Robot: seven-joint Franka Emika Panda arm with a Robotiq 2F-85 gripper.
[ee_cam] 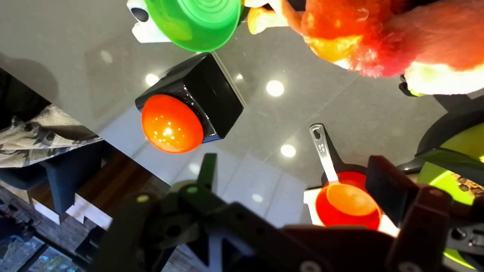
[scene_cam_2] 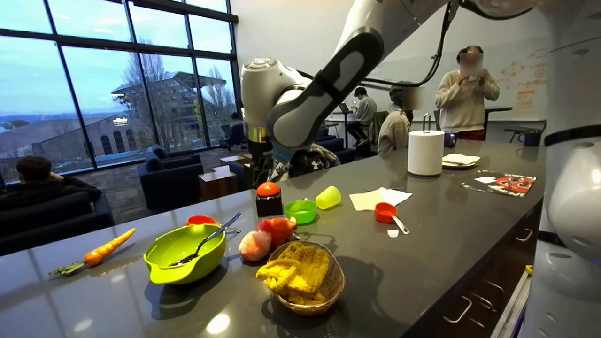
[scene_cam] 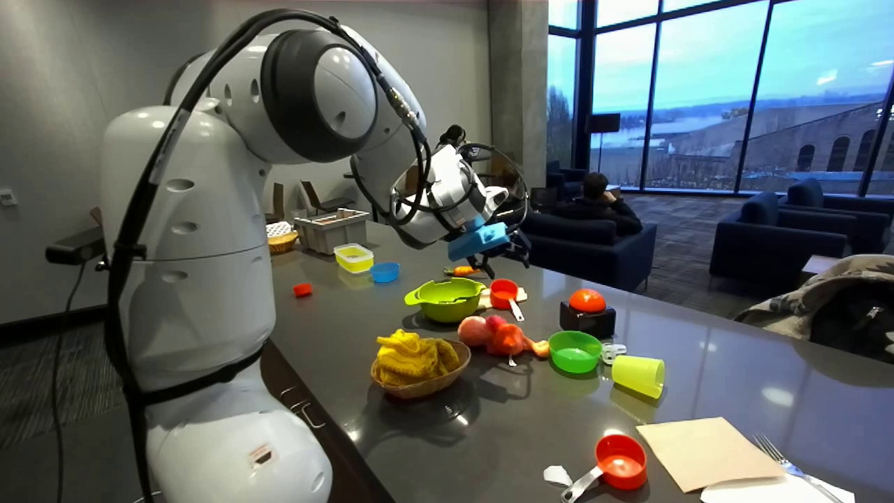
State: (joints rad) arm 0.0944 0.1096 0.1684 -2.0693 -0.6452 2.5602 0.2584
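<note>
Grey counter [ee_cam: 302,109]; gripper [ee_cam: 293,175] parted wide, holding nothing; red measuring cup [ee_cam: 349,202], wrist view's lower right; slow, centred lowering advisable

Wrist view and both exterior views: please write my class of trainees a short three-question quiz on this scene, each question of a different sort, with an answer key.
1. True or false: the gripper is holding nothing.
2. Does the yellow cup stand upright or lie on its side?
3. Fill the gap: the orange-red dome sits on top of a ..... box.

Key:
1. True; its jaws stand open.
2. On its side.
3. Black.
</note>
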